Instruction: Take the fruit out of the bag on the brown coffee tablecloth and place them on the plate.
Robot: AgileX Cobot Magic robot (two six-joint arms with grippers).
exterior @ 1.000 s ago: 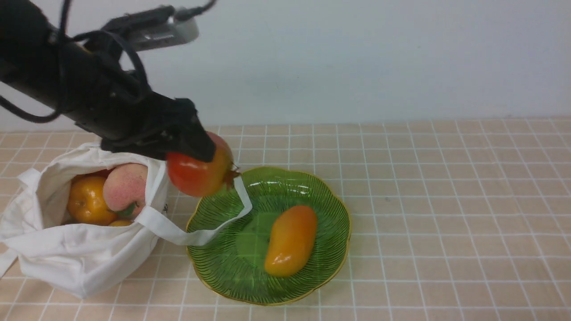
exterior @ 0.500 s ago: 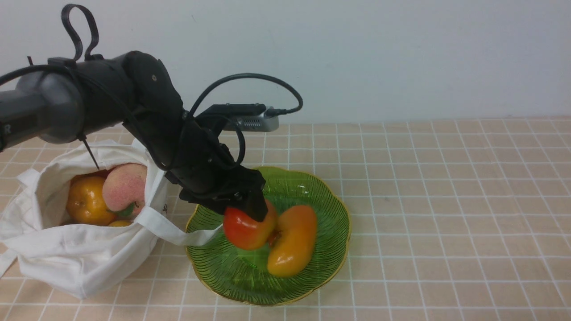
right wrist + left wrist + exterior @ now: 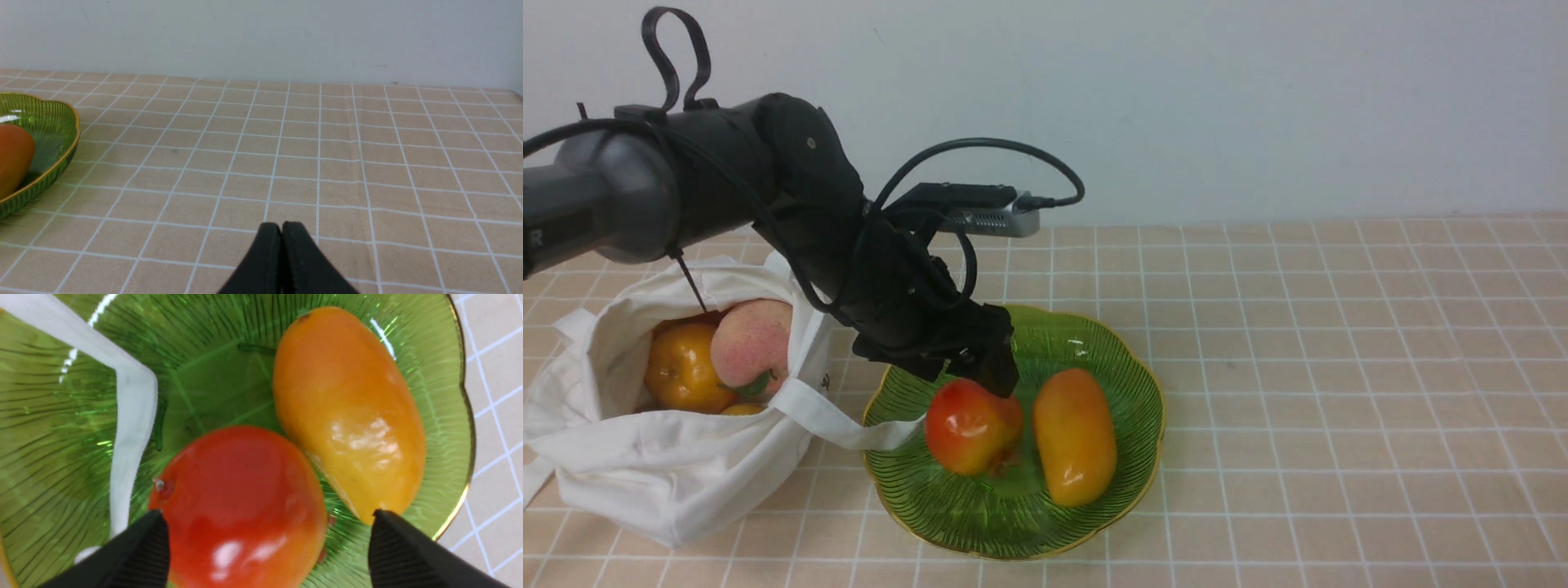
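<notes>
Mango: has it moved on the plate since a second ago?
Yes. The mango has turned and slid right, toward the plate rim.

Pomegranate (image 3: 241, 506) beside mango (image 3: 347, 412) on plate (image 3: 49, 457)

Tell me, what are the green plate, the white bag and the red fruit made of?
The plate looks like see-through green glass: shiny glints, fine ribs, a gold-coloured rim. The bag seems to be soft matte cloth: it sags and wrinkles. The pomegranate is smooth and glossy with bright highlights, so perhaps plastic; I cannot be sure.
</notes>
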